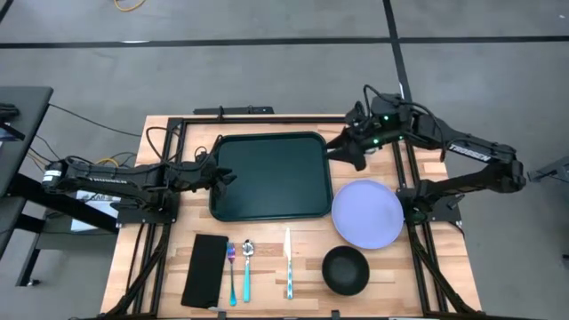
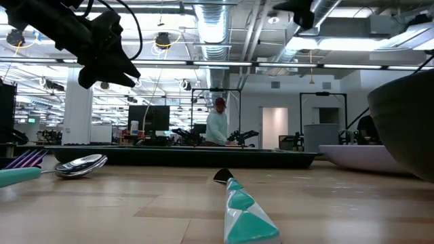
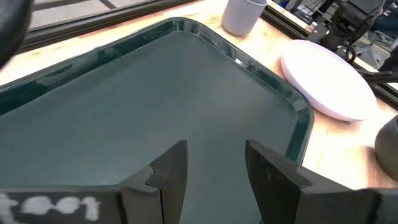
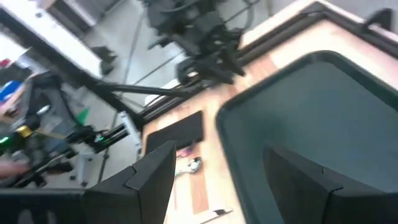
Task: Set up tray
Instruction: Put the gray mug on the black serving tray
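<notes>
Left pincer (image 1: 224, 175) of mine hangs with its fingers parted, holding nothing, just over the near rim of the tray (image 1: 271, 142); right pincer (image 1: 345, 149) does the same at the opposite short edge, fingers spread wide and empty. The tray lies flat on the counter (image 1: 169, 258) between the two of them, nothing in it yet.

What could go wrong, as I judge it: both pincers sit close to the raised rim, so a careless descent could catch a fingertip on it and shove the tray sideways — toward the plate (image 1: 367, 214), which lies just beside the tray's corner below my right pincer. A push there could ride the rim under the plate's edge. The bowl (image 1: 345, 270) sits just past the plate, so that corner is crowded.

Room to move is better elsewhere. Off the tray's lower long edge, the napkin (image 1: 204, 268), fork (image 1: 231, 275), spoon (image 1: 247, 268) and knife (image 1: 288, 261) lie in a row, apart from the rim, with bare wood between. Reaching for them means clearing the rim first — lift, then cross.
</notes>
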{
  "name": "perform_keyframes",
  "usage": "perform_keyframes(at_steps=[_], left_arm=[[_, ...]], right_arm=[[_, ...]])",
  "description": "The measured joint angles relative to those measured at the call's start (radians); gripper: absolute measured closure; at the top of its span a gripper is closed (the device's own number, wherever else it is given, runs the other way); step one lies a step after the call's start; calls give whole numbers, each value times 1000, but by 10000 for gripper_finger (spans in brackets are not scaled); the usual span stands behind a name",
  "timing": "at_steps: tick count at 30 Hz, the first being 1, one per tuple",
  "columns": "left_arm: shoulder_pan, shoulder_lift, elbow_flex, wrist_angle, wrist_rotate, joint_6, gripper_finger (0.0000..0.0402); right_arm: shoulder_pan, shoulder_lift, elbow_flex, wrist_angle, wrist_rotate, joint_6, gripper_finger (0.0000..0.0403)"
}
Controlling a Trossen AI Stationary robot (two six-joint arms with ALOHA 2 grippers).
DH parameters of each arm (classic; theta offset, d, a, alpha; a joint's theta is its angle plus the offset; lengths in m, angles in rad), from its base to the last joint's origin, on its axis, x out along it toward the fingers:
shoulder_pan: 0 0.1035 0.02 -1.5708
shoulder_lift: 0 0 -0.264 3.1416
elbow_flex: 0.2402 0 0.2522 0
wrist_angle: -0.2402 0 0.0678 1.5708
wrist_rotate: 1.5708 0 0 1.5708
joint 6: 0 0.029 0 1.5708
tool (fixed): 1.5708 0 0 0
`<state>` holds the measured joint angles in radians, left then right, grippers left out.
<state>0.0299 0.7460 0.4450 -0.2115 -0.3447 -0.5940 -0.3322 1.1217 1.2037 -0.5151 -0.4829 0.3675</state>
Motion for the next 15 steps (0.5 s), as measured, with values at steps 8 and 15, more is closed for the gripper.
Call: perform_keyframes(at_steps=[8,15], left_arm=[[0,0,0,0,0,8,253],[0,0,0,0,0,13,253]], right_arm=[[49,-4,0,83,-95,25,173],[70,-4,0,105,-87,43,173]])
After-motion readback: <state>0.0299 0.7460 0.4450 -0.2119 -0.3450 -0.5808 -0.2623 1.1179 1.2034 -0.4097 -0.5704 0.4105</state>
